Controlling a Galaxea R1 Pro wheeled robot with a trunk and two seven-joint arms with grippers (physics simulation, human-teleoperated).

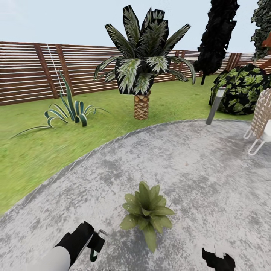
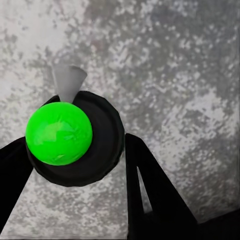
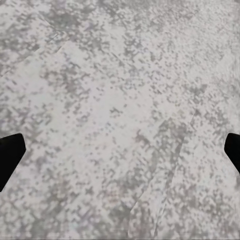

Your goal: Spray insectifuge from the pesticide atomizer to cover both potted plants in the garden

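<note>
One low potted plant with pointed green leaves sits on the mottled grey stone patio, at twelve o'clock from the robot. The left gripper, at eight o'clock of the plant, is clamped on the pesticide atomizer, a small dark round bottle with a bright green top. Its grey nozzle appears to face the patio rather than the leaves. Spraying well likely means lifting the bottle and turning the nozzle towards two o'clock, over the rosette. The right gripper, at five o'clock, has its fingers apart. Leaves hide the pot, I see a few whitish specks on them, and the bottle's contents cannot be judged.
</note>
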